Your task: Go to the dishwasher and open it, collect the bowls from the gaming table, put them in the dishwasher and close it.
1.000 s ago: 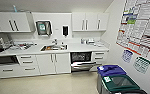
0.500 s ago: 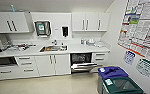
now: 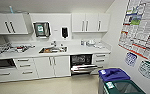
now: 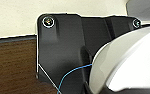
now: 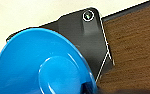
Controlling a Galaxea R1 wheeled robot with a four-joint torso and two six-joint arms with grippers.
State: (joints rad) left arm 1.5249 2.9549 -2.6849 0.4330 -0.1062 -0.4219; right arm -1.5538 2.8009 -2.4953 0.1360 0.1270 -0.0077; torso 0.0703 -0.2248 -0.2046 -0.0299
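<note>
One dishwasher (image 3: 81, 64) stands under the bench's (image 3: 73, 51) right end, door partly down; one sink (image 3: 52, 49) sits mid-bench; two bins by the right wall, one purple-lidded (image 3: 113, 75), one green (image 3: 123, 88); one large poster (image 3: 142, 27) hangs above two small ones; one blue bowl (image 5: 38, 65); one white bowl (image 4: 126, 62).

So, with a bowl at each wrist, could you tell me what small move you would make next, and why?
Probably drive forward toward the dishwasher. Its door is already partly down and its dark inside shows, but floor lies between it and the robot. A white bowl and a blue bowl show large at the wrist cameras, ready to load.
</note>
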